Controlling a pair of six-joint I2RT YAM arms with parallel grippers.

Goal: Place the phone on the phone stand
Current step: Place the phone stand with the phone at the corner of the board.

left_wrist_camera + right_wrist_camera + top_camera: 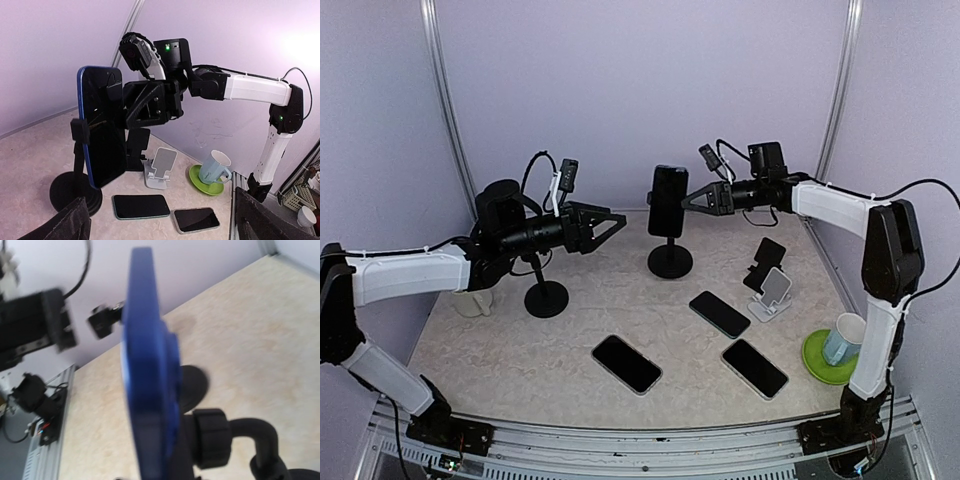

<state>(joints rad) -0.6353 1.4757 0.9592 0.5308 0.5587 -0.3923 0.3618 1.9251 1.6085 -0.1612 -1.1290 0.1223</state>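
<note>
Phone (667,200) upright on phone stand (670,262); right gripper (684,200) pinches its edge (left gripper (610,232) spread wide, apart).

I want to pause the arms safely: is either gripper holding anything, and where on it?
The right gripper seems to pinch the phone at its side edge, on the stand. The left gripper is open, holding nothing.
</note>
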